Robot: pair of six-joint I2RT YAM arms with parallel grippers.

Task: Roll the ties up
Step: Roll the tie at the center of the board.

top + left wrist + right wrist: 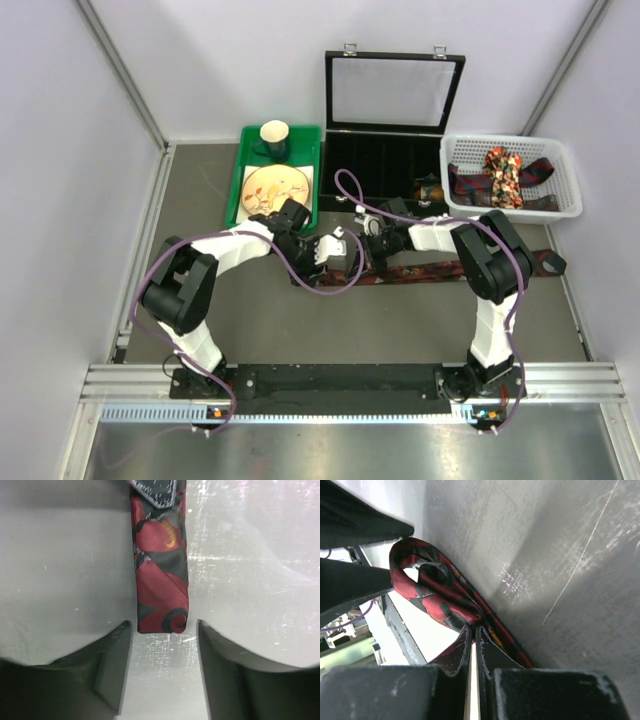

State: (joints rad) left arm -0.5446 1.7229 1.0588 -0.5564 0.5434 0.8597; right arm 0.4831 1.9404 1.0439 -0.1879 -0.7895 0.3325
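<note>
A dark maroon-red patterned tie [425, 271] lies stretched across the grey table. Its folded end [162, 580] points at my open, empty left gripper [164, 645], just beyond the fingertips. My right gripper [474, 630] is shut on the tie [437, 592], pinching a curled loop of the fabric at the fingertips. In the top view the two grippers meet at the tie's left end, the left gripper [342, 252] beside the right gripper [368, 246]. More ties, one bright red-orange floral [503, 175], lie in a white basket [570, 185].
A black compartment box [385, 160] with its lid raised stands at the back centre. A green tray [240, 195] with a plate and a dark mug [274, 140] is at the back left. White walls close in both sides.
</note>
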